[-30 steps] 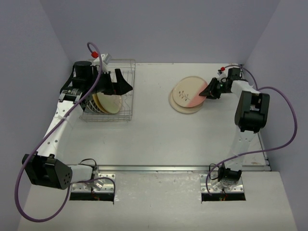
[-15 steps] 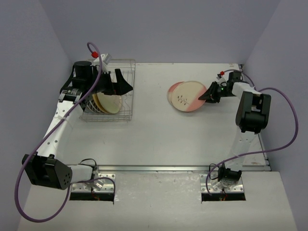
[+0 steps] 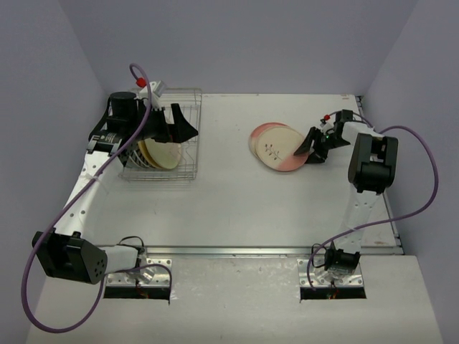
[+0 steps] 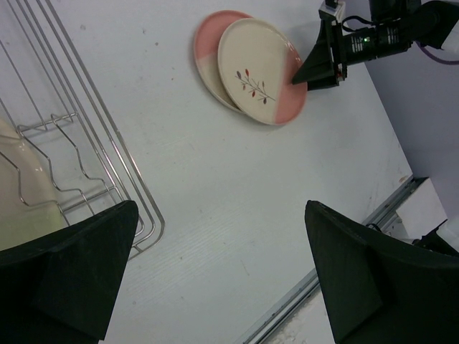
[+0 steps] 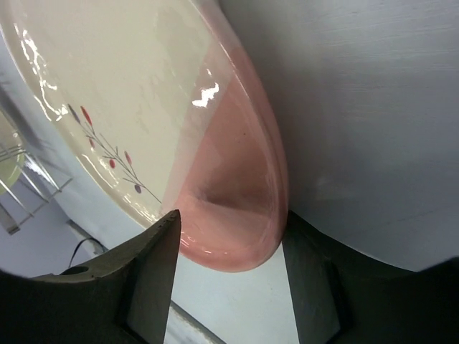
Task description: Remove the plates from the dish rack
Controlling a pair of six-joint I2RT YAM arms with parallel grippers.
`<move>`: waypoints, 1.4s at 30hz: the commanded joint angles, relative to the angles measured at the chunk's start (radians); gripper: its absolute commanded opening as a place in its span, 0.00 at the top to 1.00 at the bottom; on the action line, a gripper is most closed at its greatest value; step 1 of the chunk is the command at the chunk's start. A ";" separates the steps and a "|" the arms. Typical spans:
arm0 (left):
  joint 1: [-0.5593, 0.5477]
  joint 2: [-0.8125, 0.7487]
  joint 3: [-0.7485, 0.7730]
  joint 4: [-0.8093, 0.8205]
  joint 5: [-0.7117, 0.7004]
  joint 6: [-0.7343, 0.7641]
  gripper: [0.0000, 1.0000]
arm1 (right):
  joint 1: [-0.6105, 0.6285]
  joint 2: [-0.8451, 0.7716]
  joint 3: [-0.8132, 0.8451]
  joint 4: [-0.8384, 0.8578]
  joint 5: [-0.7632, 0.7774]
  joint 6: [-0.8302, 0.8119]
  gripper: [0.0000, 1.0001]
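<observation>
Both arms extended; right gripper (image 5: pixel 229 240) opens around sprig plate's (image 3: pixel 278 152) rim, clear only wrist-on; left gripper (image 4: pixel 222 215) gapes at dish rack (image 4: pixel 107 168).

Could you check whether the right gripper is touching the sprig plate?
Touching. The right wrist view shows the sprig plate rim meeting both right gripper fingers.

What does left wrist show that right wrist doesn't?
Left wrist only: the left hand open, a second pink plate under the sprig plate, and the right hand seen from outside. Right wrist only: that plate's pink rim between its own fingers. Both: the sprig plate and a bit of the dish rack.
</observation>
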 commanded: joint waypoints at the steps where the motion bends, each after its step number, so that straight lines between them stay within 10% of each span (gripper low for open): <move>1: 0.007 -0.022 -0.002 0.037 0.012 -0.008 0.00 | 0.013 -0.020 0.077 -0.031 0.120 -0.022 0.41; 11: 0.005 -0.017 -0.020 0.044 0.007 -0.007 0.00 | 0.038 -0.034 0.103 -0.049 0.227 0.001 0.13; 42: 0.005 -0.020 -0.051 0.060 -0.035 0.015 0.00 | 0.177 0.089 0.309 -0.086 0.317 -0.003 0.08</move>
